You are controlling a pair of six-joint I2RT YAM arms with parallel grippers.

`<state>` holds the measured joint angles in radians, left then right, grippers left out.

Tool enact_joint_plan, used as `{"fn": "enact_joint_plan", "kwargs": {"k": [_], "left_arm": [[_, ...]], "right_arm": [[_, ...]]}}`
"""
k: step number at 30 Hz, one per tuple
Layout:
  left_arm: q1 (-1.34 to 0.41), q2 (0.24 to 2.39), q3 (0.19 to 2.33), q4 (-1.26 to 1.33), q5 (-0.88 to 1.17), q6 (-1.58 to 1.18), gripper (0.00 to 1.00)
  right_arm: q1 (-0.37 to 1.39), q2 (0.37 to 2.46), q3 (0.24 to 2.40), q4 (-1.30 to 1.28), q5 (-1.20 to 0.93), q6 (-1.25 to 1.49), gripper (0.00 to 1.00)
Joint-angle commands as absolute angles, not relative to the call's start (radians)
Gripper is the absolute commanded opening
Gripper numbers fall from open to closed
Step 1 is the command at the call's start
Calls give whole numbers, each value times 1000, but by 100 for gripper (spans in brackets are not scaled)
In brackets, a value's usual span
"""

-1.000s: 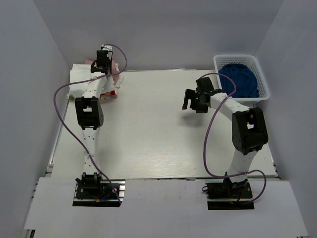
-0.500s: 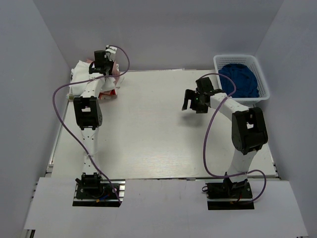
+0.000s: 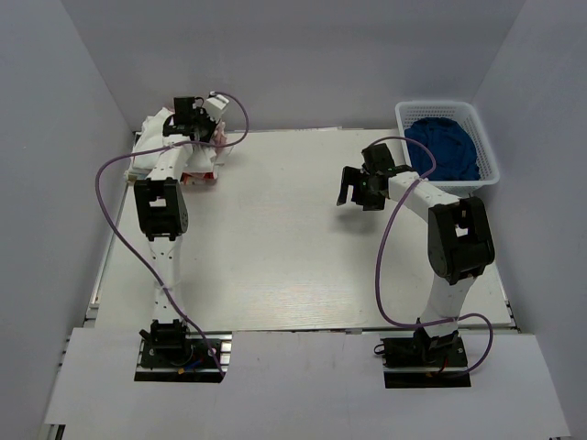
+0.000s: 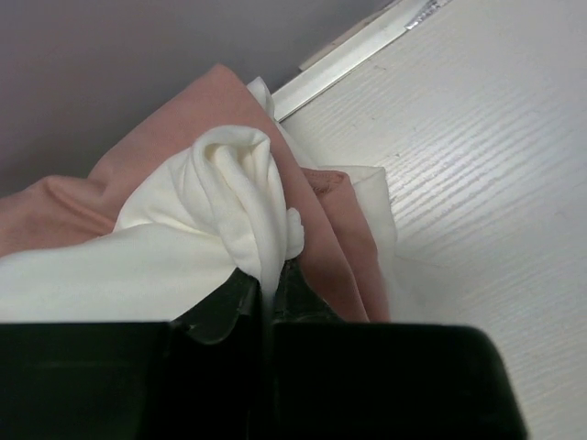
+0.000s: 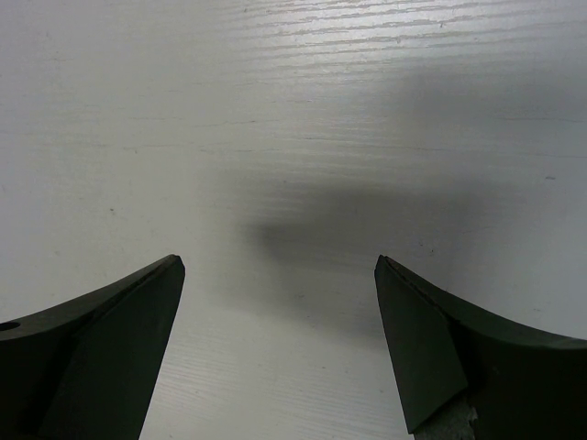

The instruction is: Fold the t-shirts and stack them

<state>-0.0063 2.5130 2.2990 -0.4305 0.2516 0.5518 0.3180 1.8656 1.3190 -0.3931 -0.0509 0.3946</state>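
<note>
Having just pinched onto the white shirt (image 4: 229,188) at upper left, the left tool (image 4: 265,286) is moving it sideways; the right tool (image 5: 278,266) is hovering spread.

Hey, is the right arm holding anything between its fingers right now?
No, the right fingers stand wide apart, and only the table shows between them.

t-shirts (image 3: 145,147): far-left corner of table (image 3: 275,247) | basket (image 3: 436,104): far-right corner | right claw (image 3: 356,192): between, nearer basket
</note>
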Motion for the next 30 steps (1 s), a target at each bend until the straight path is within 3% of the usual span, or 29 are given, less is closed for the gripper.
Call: {"fn": "enact_joint_plan", "kwargs": {"k": [1,4,5,6,7,8,18,22,25,28,30], "left_arm": [[-26,2422,2286,-514,383,594,0],[-26,2422,2260,-453,275,539,1],[-26,2422,2249,-453,235,538,14],[-26,2422,2240,-453,226,525,28],[-26,2422,2240,-443,225,514,76],[-26,2410,2240,-443,215,496,100],[-6,2215,2218,-348,140,240,100],[-6,2070,2171,-334,-44,85,100],[-6,1974,2171,-492,-207,-114,100],[-6,1826,2045,-710,-297,-349,100],[-21,1716,1784,-730,-299,-451,100]], "right_arm": [[318,1870,1335,-382,-49,385,90],[316,1876,1338,-385,-57,384,90],[316,1875,1338,-388,-57,379,90],[316,1873,1336,-391,-57,385,90],[316,1875,1336,-390,-55,382,90],[318,1870,1336,-391,-55,382,90],[321,1842,1339,-388,-80,373,90],[321,1803,1345,-388,-81,357,90],[319,1717,1302,-345,-80,350,90],[318,1619,1218,-293,-78,385,90],[316,1554,1139,-244,-81,406,90]]}}
